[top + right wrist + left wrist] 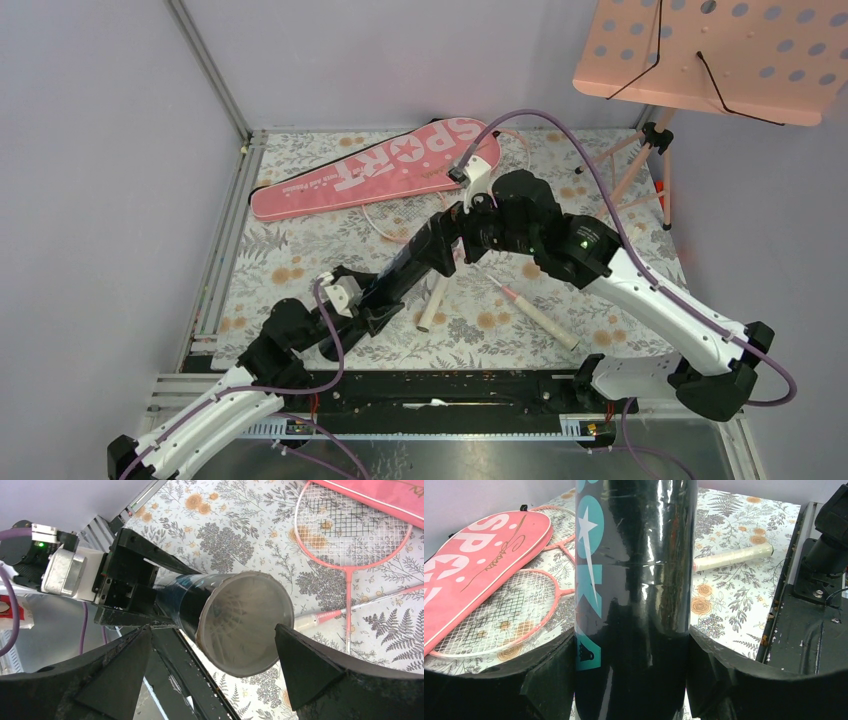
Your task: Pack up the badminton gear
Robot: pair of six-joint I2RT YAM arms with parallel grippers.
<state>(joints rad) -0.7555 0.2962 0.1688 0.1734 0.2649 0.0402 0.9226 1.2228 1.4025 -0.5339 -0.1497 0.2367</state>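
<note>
From the top view, the tube [415, 262] is seen lifted off the table [290, 260], on the near side of the bag [375, 170], tilted with its upper end toward the bag. The left gripper [385, 295] is clamped on its lower part. The right gripper [468, 232] is spread wide at the upper end and grasps nothing. Because the tube is held low and on a slant, it may slide in the grip or swing if the right fingers push its rim. One bag, one tube and one stand [715, 55] are counted, and two pale handles are seen nearer than the bag.

In the left wrist view, the tube [636, 580] is pressed between both fingers [549, 670], and the contact looks firm. Below it, beside the bag, two rackets are counted: one head [499, 615] next to the bag and one [556, 517] partly under it. If the tube is dropped, it may fall on them.

In the right wrist view, the end of the tube [245, 625] stands between the open right fingers [310, 670], apart from both. A feather pattern seems to be seen inside it, so shuttlecocks are probably stored there. Their number cannot be told, nor whether a lid is on. If this end is tipped downward, they may slide out. An uneven closing may knock the tube sideways out of the left grip. One racket head [350, 530] is seen just beside the bag, and one second shaft.
</note>
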